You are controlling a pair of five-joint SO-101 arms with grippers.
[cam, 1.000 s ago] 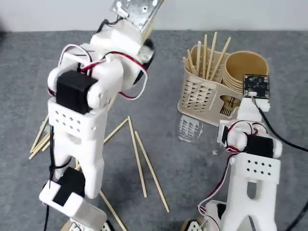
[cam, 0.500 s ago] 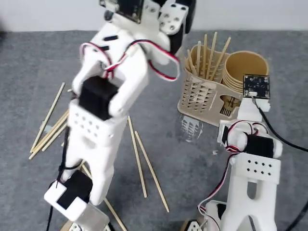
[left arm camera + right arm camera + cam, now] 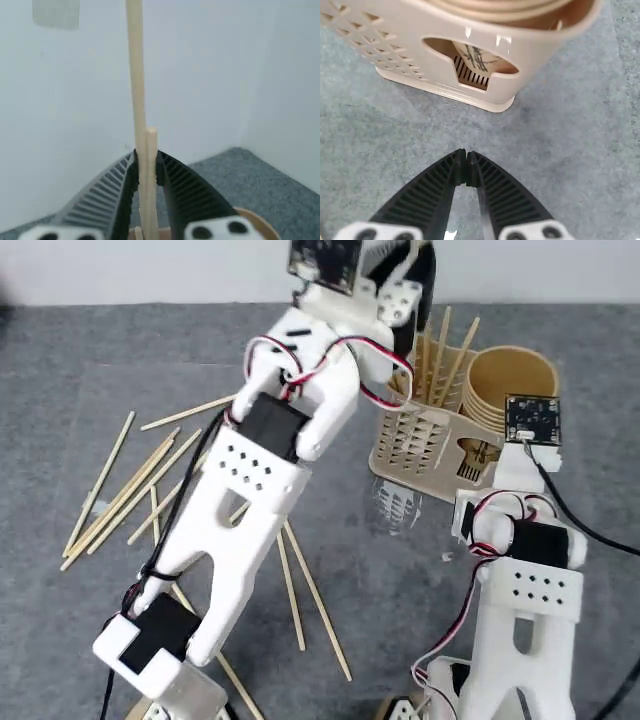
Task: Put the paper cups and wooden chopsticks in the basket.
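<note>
Left claw [image 3: 146, 156] swung over basket [image 3: 415, 440], chopsticks [image 3: 135, 75] clamped

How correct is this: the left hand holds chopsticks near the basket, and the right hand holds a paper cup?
Wrong in one point: the right wrist view shows the right hand shut on nothing. The left hand does hold chopsticks near the basket.

Grey felt table [image 3: 60, 360]; loose chopsticks [image 3: 99, 482] scattered left side; basket [image 3: 415, 440] upright right side.

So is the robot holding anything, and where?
The left gripper pinches two wooden chopsticks partway along, one poking out far beyond it. The right gripper is shut on nothing.
</note>
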